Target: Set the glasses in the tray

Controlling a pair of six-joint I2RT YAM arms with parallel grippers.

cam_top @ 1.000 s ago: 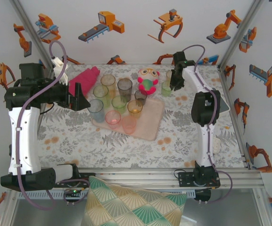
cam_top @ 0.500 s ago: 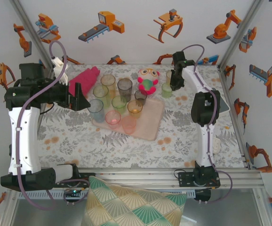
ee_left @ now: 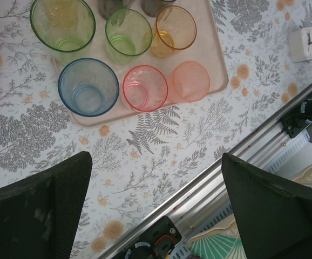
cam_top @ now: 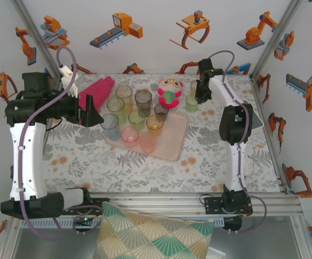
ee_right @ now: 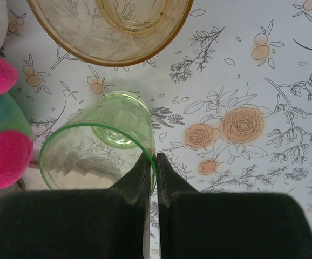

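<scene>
The beige-pink tray (cam_top: 173, 144) lies mid-table and carries several tinted glasses, among them a blue one (ee_left: 88, 86), a pink one (ee_left: 145, 87) and an orange one (ee_left: 172, 28). Behind the tray's far right corner stands a green glass (ee_right: 96, 145) (cam_top: 191, 102). My right gripper (ee_right: 151, 157) (cam_top: 200, 95) is shut on its rim, one finger inside and one outside. Just beyond it stands an amber glass (ee_right: 110, 27). My left gripper (ee_left: 156, 159) (cam_top: 94, 114) hovers open and empty left of the tray.
A red-green plush toy (cam_top: 169, 91) sits next to the green glass on its left. A magenta cloth (cam_top: 96, 90) lies at the back left. A small white clock (ee_left: 307, 43) rests near the metal rail (ee_left: 226, 172) at the table's near edge.
My right gripper's fingers have closed onto the green glass's rim. The left arm and the glasses on the tray have not moved.
</scene>
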